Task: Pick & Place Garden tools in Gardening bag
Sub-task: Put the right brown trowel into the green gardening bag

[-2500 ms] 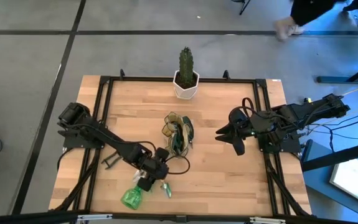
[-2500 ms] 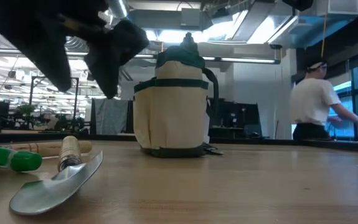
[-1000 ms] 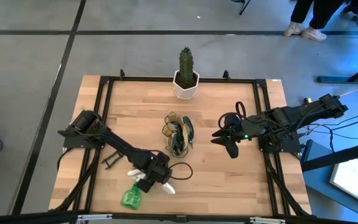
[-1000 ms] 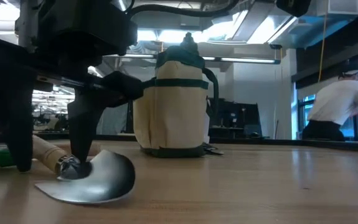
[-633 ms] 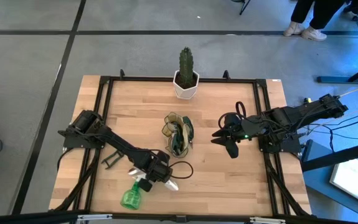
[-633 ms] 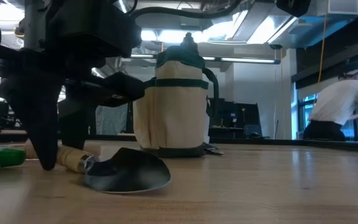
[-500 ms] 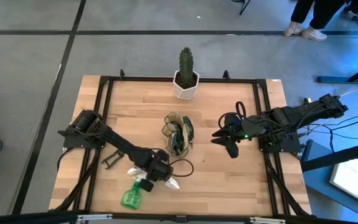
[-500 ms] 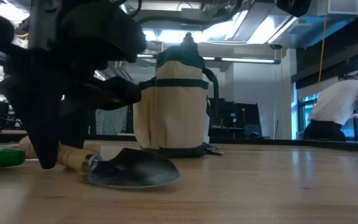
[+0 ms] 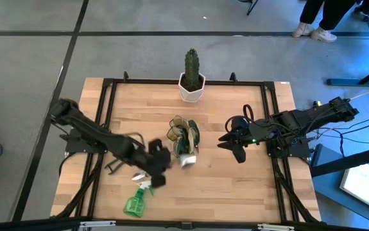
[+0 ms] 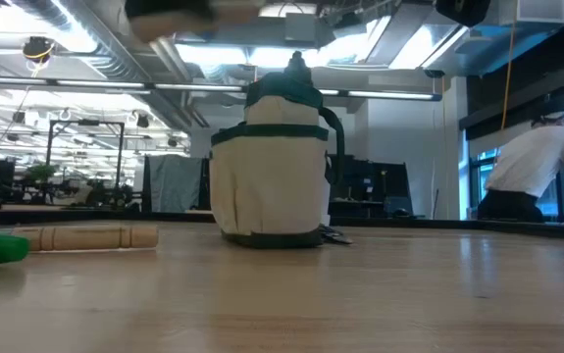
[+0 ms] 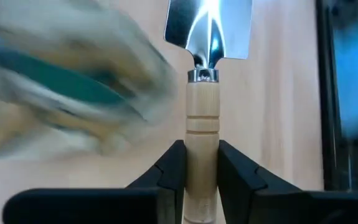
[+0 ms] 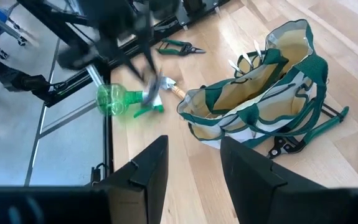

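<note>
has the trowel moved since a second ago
Yes. The trowel, clamped in the left gripper, has left the table near the spray bottle toward the bag.

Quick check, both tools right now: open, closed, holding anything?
Left tool: closed on the trowel, gripping its wooden handle, beside the gardening bag.
Right tool: open, holding nothing, right of the bag.

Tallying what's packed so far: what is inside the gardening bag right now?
The right wrist view looks into the gardening bag: pale tool tips poke up at its far rim. Its tan lining hides anything deeper.
</note>
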{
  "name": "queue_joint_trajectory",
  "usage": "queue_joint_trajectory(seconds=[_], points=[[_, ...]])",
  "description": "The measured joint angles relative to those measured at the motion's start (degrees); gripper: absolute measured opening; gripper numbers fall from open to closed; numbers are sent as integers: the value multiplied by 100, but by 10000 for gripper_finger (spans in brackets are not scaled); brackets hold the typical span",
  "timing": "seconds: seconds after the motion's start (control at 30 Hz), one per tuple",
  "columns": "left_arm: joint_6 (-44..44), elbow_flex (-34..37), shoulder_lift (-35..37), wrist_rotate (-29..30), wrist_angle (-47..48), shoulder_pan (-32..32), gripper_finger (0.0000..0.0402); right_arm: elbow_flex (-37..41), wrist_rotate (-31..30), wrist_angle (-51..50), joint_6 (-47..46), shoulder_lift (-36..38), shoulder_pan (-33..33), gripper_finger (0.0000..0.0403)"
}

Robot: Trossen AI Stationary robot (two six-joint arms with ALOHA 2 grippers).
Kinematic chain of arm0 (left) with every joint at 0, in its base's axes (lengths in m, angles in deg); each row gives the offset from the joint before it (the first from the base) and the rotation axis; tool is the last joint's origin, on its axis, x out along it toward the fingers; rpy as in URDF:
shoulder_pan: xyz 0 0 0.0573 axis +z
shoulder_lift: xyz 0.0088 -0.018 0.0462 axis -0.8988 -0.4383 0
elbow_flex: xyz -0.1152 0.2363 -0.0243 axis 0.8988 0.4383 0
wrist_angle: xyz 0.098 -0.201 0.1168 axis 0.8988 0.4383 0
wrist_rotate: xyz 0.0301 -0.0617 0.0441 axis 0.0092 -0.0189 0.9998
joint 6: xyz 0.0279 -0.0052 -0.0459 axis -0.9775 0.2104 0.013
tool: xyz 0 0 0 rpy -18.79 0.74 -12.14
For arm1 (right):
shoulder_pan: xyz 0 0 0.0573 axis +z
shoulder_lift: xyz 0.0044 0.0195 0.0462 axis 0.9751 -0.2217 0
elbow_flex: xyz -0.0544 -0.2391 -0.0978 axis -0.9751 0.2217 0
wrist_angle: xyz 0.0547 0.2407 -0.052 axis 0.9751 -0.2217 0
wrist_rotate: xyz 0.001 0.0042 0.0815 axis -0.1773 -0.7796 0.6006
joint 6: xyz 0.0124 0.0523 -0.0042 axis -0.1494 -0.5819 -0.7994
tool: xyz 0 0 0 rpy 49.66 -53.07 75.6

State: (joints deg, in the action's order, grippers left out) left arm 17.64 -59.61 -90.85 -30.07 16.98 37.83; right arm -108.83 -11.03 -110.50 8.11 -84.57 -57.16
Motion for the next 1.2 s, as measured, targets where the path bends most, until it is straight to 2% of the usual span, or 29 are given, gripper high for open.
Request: queue_joint_trajectory(seconds=[0.1, 0.2, 0.3, 0.37, 0.43, 0.53, 0.63, 0.77, 0.87, 1.07, 1.13, 1.2], points=[[595, 0, 442, 1067, -274, 7, 58, 0, -223, 107, -180, -29, 0, 149], [842, -7, 639, 1589, -739, 32, 58, 0, -593, 375, -539, -86, 0, 149], [800, -7, 585, 1606, -1479, 105, 58, 0, -692, 480, -1027, -178, -2, 149], [676, -7, 463, 1612, -2114, 134, 58, -2, -304, 330, -1025, -254, -35, 149], [597, -7, 282, 1652, -2741, 156, 58, -2, 86, -84, -656, -353, -72, 147], [721, -7, -64, 1806, -3635, 273, 58, 4, 350, -588, 104, -501, 19, 139], [908, -7, -502, 1815, -4719, 448, 58, 80, 484, -532, 725, -543, 241, 125], [943, -7, -1146, 1652, -6539, 583, 58, 442, 899, 80, 1269, -418, 427, 98], [975, -7, -1456, 2057, -7184, 597, 58, 1012, 1321, 896, 1419, -173, 439, 81], [1133, -4, -1643, 3051, -7141, 288, 58, 2510, 1372, 3366, 823, 425, 253, 74], [1172, -4, -1643, 3295, -6997, 181, 58, 2793, 1369, 3712, 640, 435, 102, 74], [1275, -4, -1645, 3651, -6844, 88, 58, 2900, 1369, 3649, 620, 384, -25, 74]])
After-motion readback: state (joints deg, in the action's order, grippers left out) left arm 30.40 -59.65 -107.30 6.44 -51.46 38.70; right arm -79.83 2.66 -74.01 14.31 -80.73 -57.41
